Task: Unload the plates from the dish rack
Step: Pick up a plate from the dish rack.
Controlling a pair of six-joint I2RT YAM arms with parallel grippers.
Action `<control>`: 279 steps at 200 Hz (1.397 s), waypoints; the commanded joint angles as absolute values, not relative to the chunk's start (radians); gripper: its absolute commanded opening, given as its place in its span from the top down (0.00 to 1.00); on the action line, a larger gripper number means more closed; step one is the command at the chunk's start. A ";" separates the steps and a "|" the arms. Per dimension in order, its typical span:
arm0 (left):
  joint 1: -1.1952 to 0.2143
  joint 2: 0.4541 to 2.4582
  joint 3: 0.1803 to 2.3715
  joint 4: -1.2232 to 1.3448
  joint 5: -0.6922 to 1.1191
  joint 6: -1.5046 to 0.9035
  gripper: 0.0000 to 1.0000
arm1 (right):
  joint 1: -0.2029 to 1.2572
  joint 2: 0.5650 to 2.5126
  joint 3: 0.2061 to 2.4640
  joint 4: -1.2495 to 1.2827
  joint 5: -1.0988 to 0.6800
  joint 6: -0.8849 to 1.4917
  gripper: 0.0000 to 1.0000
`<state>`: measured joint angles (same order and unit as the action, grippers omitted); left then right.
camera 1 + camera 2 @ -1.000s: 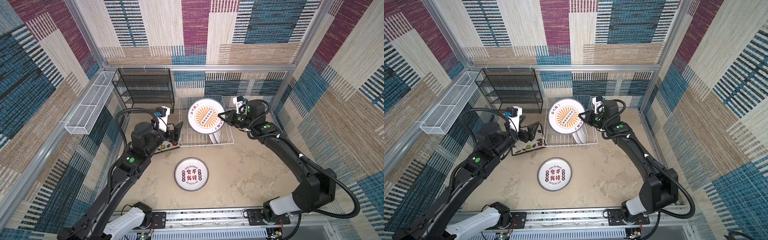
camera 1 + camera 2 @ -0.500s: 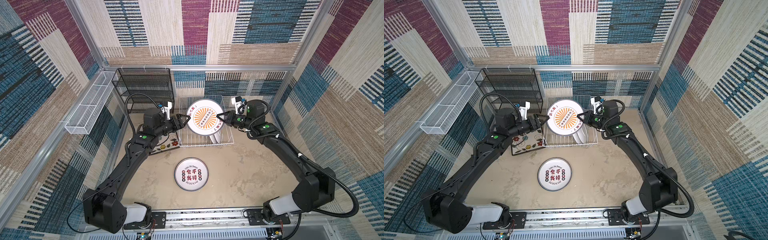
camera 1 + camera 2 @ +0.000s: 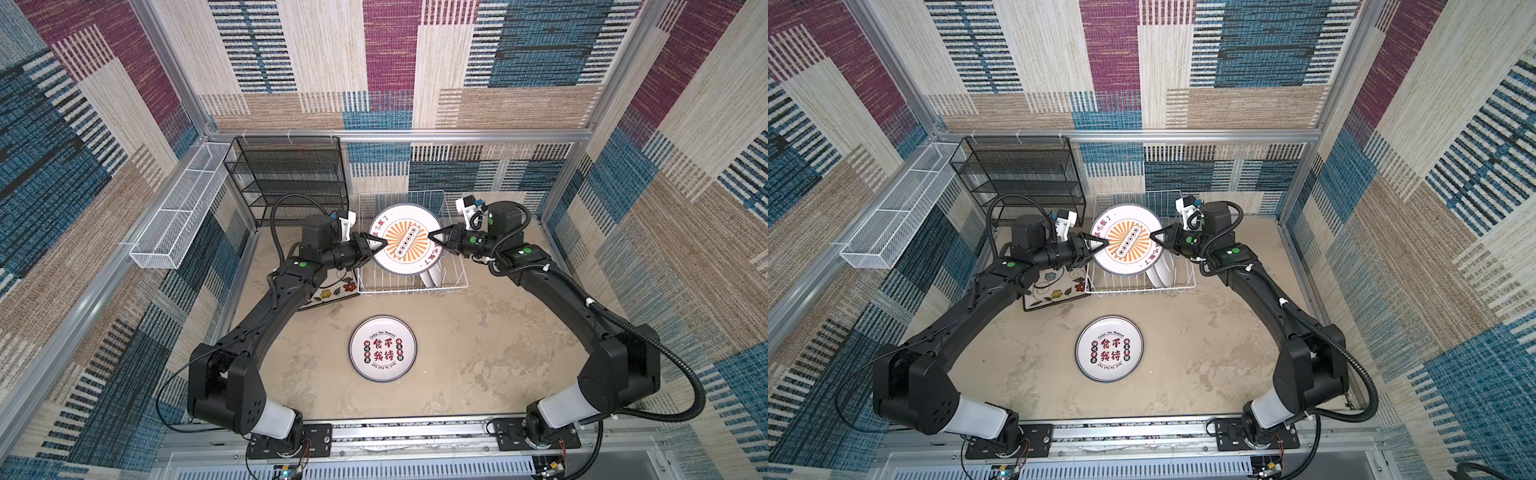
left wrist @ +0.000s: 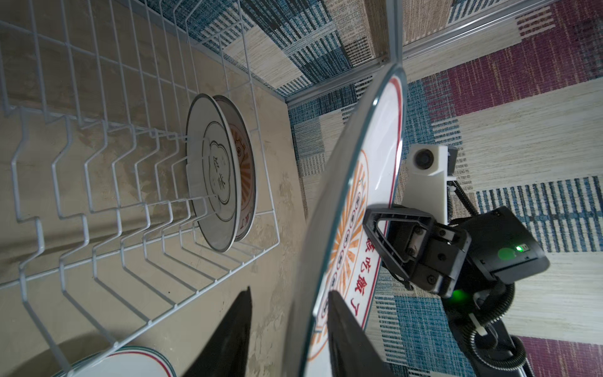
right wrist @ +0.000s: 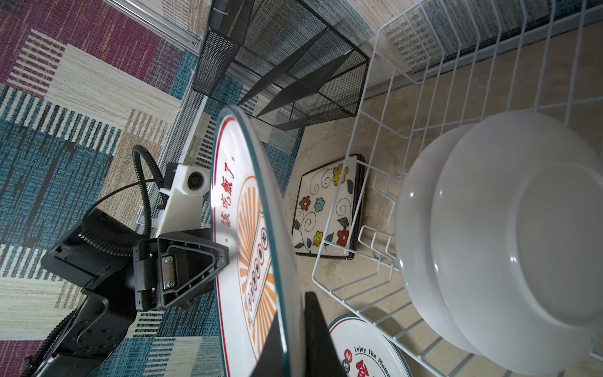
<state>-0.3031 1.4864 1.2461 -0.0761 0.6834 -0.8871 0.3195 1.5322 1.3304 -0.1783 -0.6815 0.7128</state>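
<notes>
A round plate [image 3: 405, 241] [image 3: 1127, 239] with an orange sunburst is held nearly flat, face up, above the white wire dish rack [image 3: 415, 286]. My right gripper [image 3: 432, 237] [image 5: 293, 303] is shut on its right rim. My left gripper [image 3: 376, 245] [image 4: 288, 290] straddles the left rim. One finger lies against the face, and the other stands a little off the back, so it is open. Two white-backed round plates [image 4: 212, 182] [image 5: 489, 244] stand in the rack's right end. A square flowered plate [image 3: 1054, 286] lies left of the rack, partly under my left arm.
A round plate with red characters [image 3: 382, 348] lies flat on the table in front of the rack. A black mesh shelf unit [image 3: 291, 174] stands at the back left. A long white mesh basket [image 3: 178, 216] hangs on the left wall.
My left arm swung from over the square plate to the held plate's left rim, its jaws narrowing around it. The right gripper and the plate stayed put.
</notes>
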 commanded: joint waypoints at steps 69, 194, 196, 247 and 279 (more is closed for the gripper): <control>-0.301 1.506 1.261 -0.025 0.734 -0.907 1.00 | 0.321 1.566 1.355 -0.135 -0.759 0.715 1.00; -0.242 1.323 1.219 -0.255 0.719 -0.822 1.00 | 0.320 1.418 1.340 -0.199 -0.550 0.336 0.15; -0.241 1.317 1.216 -0.261 0.719 -0.820 1.00 | 0.320 1.412 1.336 -0.198 -0.548 0.322 0.13; -0.216 1.171 1.145 -0.449 0.725 -0.755 1.00 | 0.321 1.236 1.180 -0.167 -0.547 0.002 0.00; -0.211 1.086 1.090 -0.598 0.732 -0.702 1.00 | 0.331 1.123 1.074 -0.181 -0.571 -0.211 0.00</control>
<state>-0.2142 1.1370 1.1213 -0.4709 0.7116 -0.7811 0.3256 1.1816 1.1275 -0.1959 -0.5491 0.0185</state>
